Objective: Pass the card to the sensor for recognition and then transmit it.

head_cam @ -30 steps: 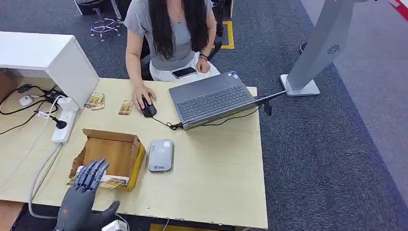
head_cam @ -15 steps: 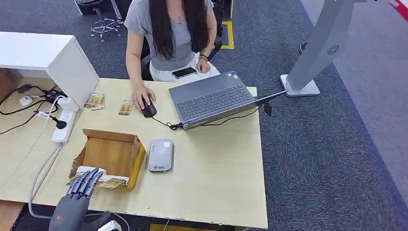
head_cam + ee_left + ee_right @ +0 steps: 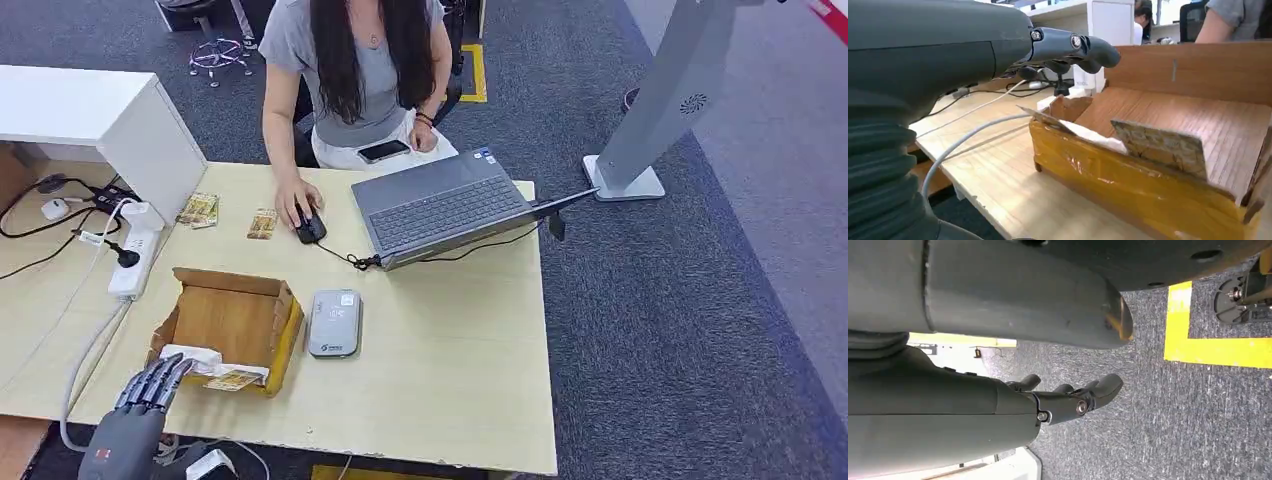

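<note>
A brown cardboard box lies on the table's near left, with patterned cards leaning at its front edge; the same card stands against the box's front wall in the left wrist view. The grey card sensor lies just right of the box. My left hand hovers at the table's front edge, left of the box, fingers extended and holding nothing; its fingers sit apart from the card. My right hand hangs over the carpet, open and empty.
A person sits across the table with a hand on a mouse beside an open laptop. More cards lie near the far edge. A power strip and cables run along the left; a white cabinet stands behind.
My left hand has drawn back from over the box's front edge toward me and to the left, empty. The cards stay in the box.
</note>
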Tool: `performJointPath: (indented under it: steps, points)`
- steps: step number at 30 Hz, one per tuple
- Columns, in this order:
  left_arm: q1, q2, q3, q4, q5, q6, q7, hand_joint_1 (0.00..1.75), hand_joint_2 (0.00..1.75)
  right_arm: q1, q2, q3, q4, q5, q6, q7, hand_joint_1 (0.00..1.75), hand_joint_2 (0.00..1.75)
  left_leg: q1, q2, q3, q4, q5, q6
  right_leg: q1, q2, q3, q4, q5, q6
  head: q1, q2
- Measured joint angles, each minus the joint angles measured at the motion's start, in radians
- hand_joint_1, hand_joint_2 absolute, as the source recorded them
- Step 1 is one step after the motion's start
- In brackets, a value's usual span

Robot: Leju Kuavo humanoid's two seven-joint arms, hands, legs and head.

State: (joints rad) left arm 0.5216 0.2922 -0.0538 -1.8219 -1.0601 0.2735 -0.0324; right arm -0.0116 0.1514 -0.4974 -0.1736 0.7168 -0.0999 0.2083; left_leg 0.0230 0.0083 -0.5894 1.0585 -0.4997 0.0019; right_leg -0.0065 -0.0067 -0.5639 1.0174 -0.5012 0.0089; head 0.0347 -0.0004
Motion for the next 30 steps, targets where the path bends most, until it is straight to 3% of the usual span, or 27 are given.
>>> performJointPath:
  steps: [6, 14, 19, 30]
  points:
    - [-0.018, -0.018, 0.057, 0.042, 0.002, -0.05, -0.044, 0.0, 1.75, 0.0, 0.0, 0.0, 0.0, 0.017, 0.01, -0.006, 0.0, 0.0, 0.0, 0.0, 0.0, 0.0, 0.0, 0.0, 0.0, 0.0, 0.0, 0.0, 0.0, 0.0, 0.0, 0.0]
    - [-0.115, -0.076, 0.128, 0.136, -0.102, -0.037, -0.079, 0.0, 1.75, -0.001, 0.0, 0.0, 0.0, 0.053, 0.018, -0.007, 0.0, 0.0, 0.0, -0.003, 0.0, 0.0, 0.0, 0.0, 0.0, -0.004, 0.0, 0.0, 0.0, 0.0, -0.001, 0.0]
    - [-0.198, -0.108, 0.128, 0.23, -0.129, -0.019, -0.097, 0.0, 1.75, -0.003, 0.0, 0.0, 0.0, 0.07, 0.019, -0.003, 0.0, 0.0, 0.0, -0.002, 0.001, 0.0, 0.001, -0.001, 0.0, -0.003, 0.001, 0.0, 0.001, 0.0, -0.002, 0.0]
    - [-0.293, -0.143, 0.08, 0.299, -0.149, -0.006, -0.09, 0.0, 1.75, -0.005, 0.0, 0.0, -0.001, 0.089, 0.031, -0.005, 0.0, 0.0, 0.0, -0.002, 0.001, 0.0, 0.001, -0.001, 0.0, -0.002, 0.0, 0.0, 0.001, 0.0, -0.002, 0.0]
